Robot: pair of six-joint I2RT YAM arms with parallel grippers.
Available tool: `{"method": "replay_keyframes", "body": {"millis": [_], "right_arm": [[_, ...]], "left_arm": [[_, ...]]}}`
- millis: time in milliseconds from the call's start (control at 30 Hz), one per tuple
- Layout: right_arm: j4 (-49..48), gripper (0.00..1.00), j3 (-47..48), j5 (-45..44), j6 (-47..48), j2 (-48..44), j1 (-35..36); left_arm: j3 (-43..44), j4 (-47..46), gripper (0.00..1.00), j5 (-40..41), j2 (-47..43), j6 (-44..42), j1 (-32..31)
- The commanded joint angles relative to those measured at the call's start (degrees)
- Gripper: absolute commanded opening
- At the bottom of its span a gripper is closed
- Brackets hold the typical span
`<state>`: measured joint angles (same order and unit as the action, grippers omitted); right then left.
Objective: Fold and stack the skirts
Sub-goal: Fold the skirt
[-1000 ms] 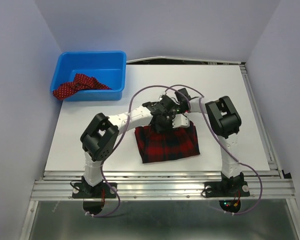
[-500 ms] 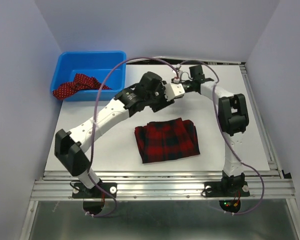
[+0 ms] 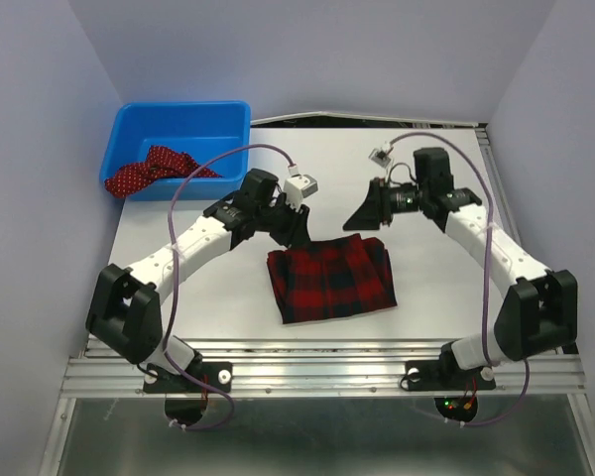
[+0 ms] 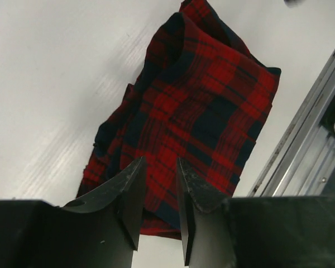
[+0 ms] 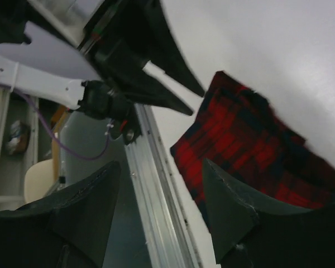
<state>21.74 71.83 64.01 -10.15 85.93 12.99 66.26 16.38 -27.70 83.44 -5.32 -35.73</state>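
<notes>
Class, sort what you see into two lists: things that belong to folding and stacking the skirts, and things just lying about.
Belongs to the job:
plaid skirt, folded on the table
dotted skirt, crumpled in the blue bin

Just lying about:
blue bin
table

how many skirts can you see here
2. The tartan skirt lies folded mid-table; the polka-dot skirt sits bunched in the blue bin. No others show.
</notes>
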Motion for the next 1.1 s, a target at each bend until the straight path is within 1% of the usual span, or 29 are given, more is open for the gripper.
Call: {"method": "replay_keyframes", "body": {"millis": [0,100,167,267,300,333,367,467,500,533,600,633,700,733,767,800,833,900,933,967,1000,1033,1067], "right_arm": [[-5.21,0.66,-13.81,1.29,-3.83,-2.44,3.00],[-8.54,0.67,-19.79,0.85,-4.53,0.28,3.53],[-11.26,0.68,-21.99,-3.44,-3.74,2.12,3.53],[-12.68,0.70,-21.48,-9.85,-2.51,6.08,3.53],[-12.77,0.70,-20.51,-11.61,-1.63,7.40,3.53],[-12.86,0.70,-20.16,-15.98,-1.45,9.50,3.53],[-13.29,0.70,-19.98,-18.11,-1.28,10.21,3.53],[-14.00,0.71,-19.36,-24.62,-1.54,11.80,3.00],[-14.00,0.72,-19.19,-26.20,-1.62,11.72,3.00],[-14.00,0.72,-19.01,-29.78,-1.54,11.72,3.00],[-13.92,0.73,-18.75,-32.53,-0.23,10.84,2.47],[-13.74,0.73,-18.75,-35.76,0.48,10.40,2.47],[-13.56,0.73,-18.75,-38.16,1.97,8.47,1.77],[-12.34,0.75,-18.57,-40.87,3.28,7.59,1.77],[-11.46,0.77,-17.79,-42.20,4.60,6.63,1.77],[-10.24,0.80,-17.26,-42.65,5.57,4.18,1.77],[-8.22,0.88,-16.64,-43.26,6.28,2.85,1.77],[-6.54,0.91,-14.71,-42.92,6.90,-0.22,1.77],[-5.05,0.97,-13.75,-42.22,7.34,-2.76,1.77],[-2.51,1.00,-12.95,-42.12,7.78,-3.83,1.77],[-1.44,1.00,-12.16,-42.30,8.13,-4.62,1.77],[-0.04,1.00,-11.63,-42.91,8.48,-5.68,2.38],[0.32,1.00,-11.71,-43.96,8.48,-6.12,2.39]], "left_arm": [[-4.82,-10.66,0.38,-11.76,1.10,9.36,2.32],[-6.49,-13.65,0.38,-12.29,6.45,10.68,3.03],[-6.58,-15.23,0.38,-12.11,10.31,11.03,4.25],[-5.18,-15.68,0.38,-11.67,15.16,11.30,6.01],[-4.65,-15.68,0.38,-11.85,18.31,11.56,7.58],[-3.43,-15.68,0.38,-11.76,19.56,12.00,8.38],[-2.81,-15.77,0.38,-12.19,20.70,12.09,9.26],[-0.35,-15.94,0.38,-13.07,23.61,11.30,11.03],[0.44,-15.86,0.38,-13.08,24.05,10.69,11.11],[1.23,-15.85,0.39,-12.90,24.83,10.16,11.12],[3.52,-15.77,0.41,-13.43,25.63,9.28,11.03],[5.35,-15.68,0.44,-13.43,25.55,9.19,11.03],[8.34,-14.63,0.48,-12.73,24.93,7.79,11.03],[11.75,-13.06,0.54,-11.86,23.10,6.91,11.03],[13.35,-12.26,0.61,-9.15,21.69,5.86,11.03],[14.67,-11.47,0.65,-7.64,18.37,3.15,11.03],[15.82,-10.68,0.71,-6.24,16.60,1.99,11.03],[18.02,-8.22,0.75,-1.41,12.91,-0.29,11.03],[18.55,-7.08,0.88,0.53,9.23,-2.13,11.11],[19.16,-5.24,0.97,2.46,7.37,-3.11,11.12],[19.34,-4.52,0.99,6.74,5.70,-3.72,11.20],[19.35,-3.91,0.99,9.13,2.20,-4.69,11.38],[19.17,-3.29,0.99,14.38,0.34,-5.05,11.55]]}}
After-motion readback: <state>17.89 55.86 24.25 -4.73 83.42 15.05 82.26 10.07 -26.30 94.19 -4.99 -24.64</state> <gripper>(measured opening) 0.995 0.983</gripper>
